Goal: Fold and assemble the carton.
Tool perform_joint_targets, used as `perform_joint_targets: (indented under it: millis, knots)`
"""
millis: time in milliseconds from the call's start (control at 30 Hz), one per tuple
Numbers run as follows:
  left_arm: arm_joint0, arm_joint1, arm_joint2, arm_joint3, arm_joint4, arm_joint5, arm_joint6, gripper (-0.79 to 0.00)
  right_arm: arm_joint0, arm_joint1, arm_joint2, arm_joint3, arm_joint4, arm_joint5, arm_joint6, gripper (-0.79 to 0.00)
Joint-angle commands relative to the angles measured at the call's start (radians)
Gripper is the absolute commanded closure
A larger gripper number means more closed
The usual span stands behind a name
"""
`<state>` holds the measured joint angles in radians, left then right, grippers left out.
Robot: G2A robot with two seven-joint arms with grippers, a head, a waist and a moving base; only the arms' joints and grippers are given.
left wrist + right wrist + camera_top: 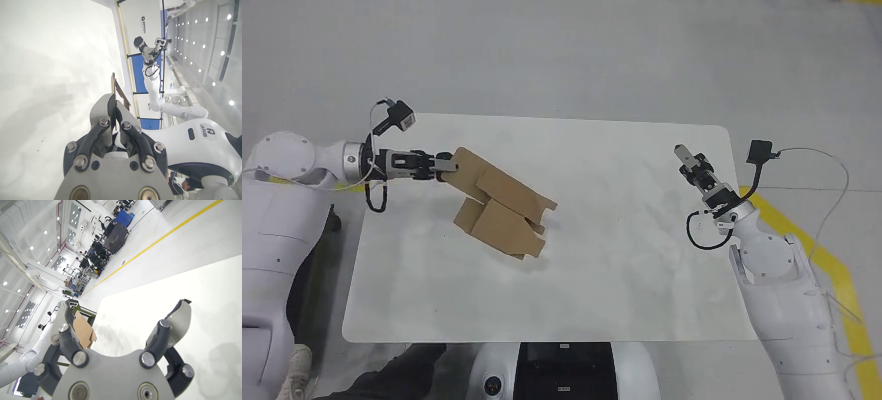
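Observation:
A partly folded brown cardboard carton (500, 203) is held up over the left half of the white table (622, 260), its flaps spread toward the middle. My left gripper (447, 166) is shut on the carton's far-left edge, and the left wrist view shows that carton (114, 89) edge-on between the closed fingers (111, 106). My right gripper (682, 156) hovers open over the table's far right side, well away from the carton. In the right wrist view the carton (83, 328) shows far off past one of the spread fingers (66, 311).
The table's rounded far edge (105, 298) runs close beyond the right gripper. A cable loops beside the right arm (812, 160) off the table. Bare tabletop lies between the carton and the right gripper.

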<state>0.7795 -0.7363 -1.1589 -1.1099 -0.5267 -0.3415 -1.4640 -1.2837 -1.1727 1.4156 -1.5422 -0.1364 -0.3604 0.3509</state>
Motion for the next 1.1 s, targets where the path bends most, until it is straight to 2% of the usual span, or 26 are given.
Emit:
perform_joint_targets:
  millis: [0, 267, 767, 867, 1067]
  knots:
    - [-0.015, -0.008, 0.019, 0.007, 0.0, 0.003, 0.003, 0.0, 0.0, 0.0, 0.0, 0.0, 0.0, 0.0, 0.0, -0.785]
    - [-0.066, -0.027, 0.038, 0.028, -0.028, 0.012, 0.029, 0.0, 0.0, 0.0, 0.0, 0.0, 0.0, 0.0, 0.0, -0.785]
    - [-0.066, -0.027, 0.038, 0.028, -0.028, 0.012, 0.029, 0.0, -0.006, -0.001, -0.002, -0.002, 0.018, 0.007, 0.001, -0.785]
    - [-0.066, -0.027, 0.038, 0.028, -0.028, 0.012, 0.029, 0.0, -0.008, -0.001, -0.003, -0.005, 0.079, 0.011, 0.049, -0.785]
    - [-0.066, -0.027, 0.038, 0.028, -0.028, 0.012, 0.029, 0.0, -0.018, -0.002, -0.058, -0.015, 0.207, -0.003, 0.236, -0.785]
